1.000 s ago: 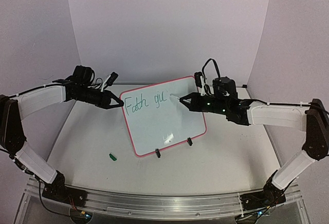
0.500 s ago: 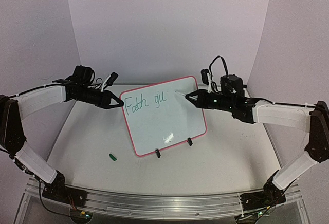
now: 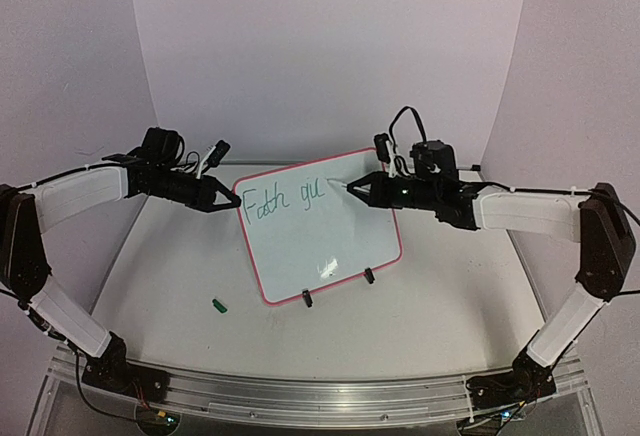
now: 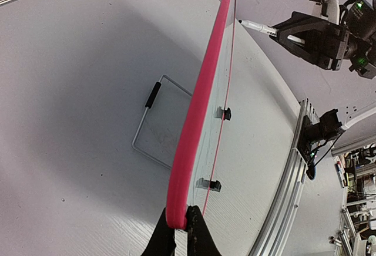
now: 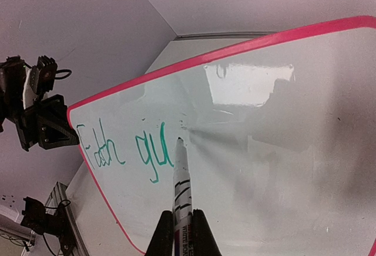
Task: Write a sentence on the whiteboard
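Observation:
The whiteboard (image 3: pixel 330 241), white with a pink-red rim, stands tilted on two black clip feet in the middle of the table. The sentence (image 3: pixel 285 198) reads "Faith gu" in green cursive along its top. My left gripper (image 3: pixel 232 203) is shut on the board's left rim (image 4: pixel 194 121), pinching it at the bottom of the left wrist view (image 4: pixel 181 224). My right gripper (image 3: pixel 357 189) is shut on a white marker (image 5: pixel 181 185). The marker's tip sits just right of the "u" in the green writing (image 5: pixel 126 150); I cannot tell whether it touches the board.
A small green marker cap (image 3: pixel 219 305) lies on the table to the left of the board's lower left corner. A bent wire stand (image 4: pixel 154 127) lies behind the board. An aluminium rail (image 3: pixel 300 396) runs along the near edge, and enclosure walls stand on three sides.
My right gripper pulled the marker back up and right from the board, then brought it in again beside the "u". The writing and the left gripper are unchanged.

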Controlling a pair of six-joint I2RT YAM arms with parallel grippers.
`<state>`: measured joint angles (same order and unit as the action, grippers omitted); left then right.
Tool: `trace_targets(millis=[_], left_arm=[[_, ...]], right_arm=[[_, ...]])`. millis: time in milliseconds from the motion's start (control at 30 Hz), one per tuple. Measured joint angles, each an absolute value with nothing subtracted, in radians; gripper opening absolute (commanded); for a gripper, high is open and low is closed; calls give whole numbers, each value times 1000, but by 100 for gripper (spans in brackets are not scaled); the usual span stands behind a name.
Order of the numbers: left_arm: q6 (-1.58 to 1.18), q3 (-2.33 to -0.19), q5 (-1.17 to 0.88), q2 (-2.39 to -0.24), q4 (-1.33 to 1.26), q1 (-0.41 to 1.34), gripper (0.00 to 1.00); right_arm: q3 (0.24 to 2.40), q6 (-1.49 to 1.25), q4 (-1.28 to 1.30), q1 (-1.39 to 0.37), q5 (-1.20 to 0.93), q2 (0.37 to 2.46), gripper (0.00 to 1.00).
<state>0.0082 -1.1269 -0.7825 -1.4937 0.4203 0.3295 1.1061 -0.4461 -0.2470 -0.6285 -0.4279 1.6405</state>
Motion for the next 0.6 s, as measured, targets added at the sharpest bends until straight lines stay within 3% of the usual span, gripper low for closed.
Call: trace_targets(millis=[600], left_arm=[[8, -1137, -779, -1502, 426, 332, 0]], right_arm=[[1125, -449, -256, -629, -435, 1685, 0]])
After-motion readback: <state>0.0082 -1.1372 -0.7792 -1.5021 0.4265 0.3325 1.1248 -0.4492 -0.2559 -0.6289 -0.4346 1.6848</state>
